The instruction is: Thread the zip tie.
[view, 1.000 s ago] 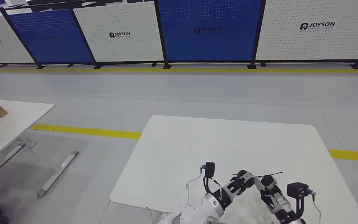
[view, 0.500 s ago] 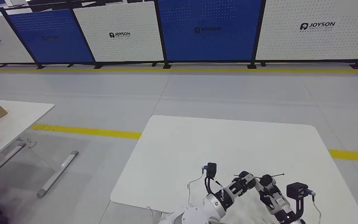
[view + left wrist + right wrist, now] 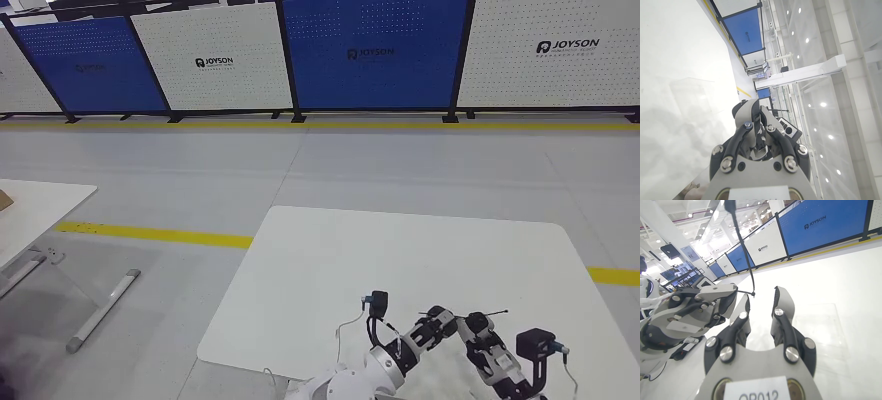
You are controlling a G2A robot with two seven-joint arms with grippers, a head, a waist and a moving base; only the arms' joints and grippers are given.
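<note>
A thin black zip tie (image 3: 746, 255) hangs above the white table (image 3: 400, 260). My left gripper (image 3: 733, 291) is shut on it just behind its small square head, and the strap curves away from there. In the left wrist view the left gripper (image 3: 759, 106) has its jaws pressed together. My right gripper (image 3: 762, 294) stands open right beside the zip tie's head, with nothing between its fingers. From above, the left gripper (image 3: 437, 321) and the right gripper (image 3: 476, 324) sit close together near the table's near edge, with the zip tie (image 3: 487, 314) sticking out as a thin line.
A flat clear plastic sheet (image 3: 815, 323) lies on the table under the grippers. Blue and white fence panels (image 3: 370, 55) stand far behind a yellow floor line. Another white table (image 3: 30, 210) stands off to the left.
The right arm has drawn back a little toward the table's near edge. The zip tie's visible line has shifted slightly to the right. The left arm has barely moved.
</note>
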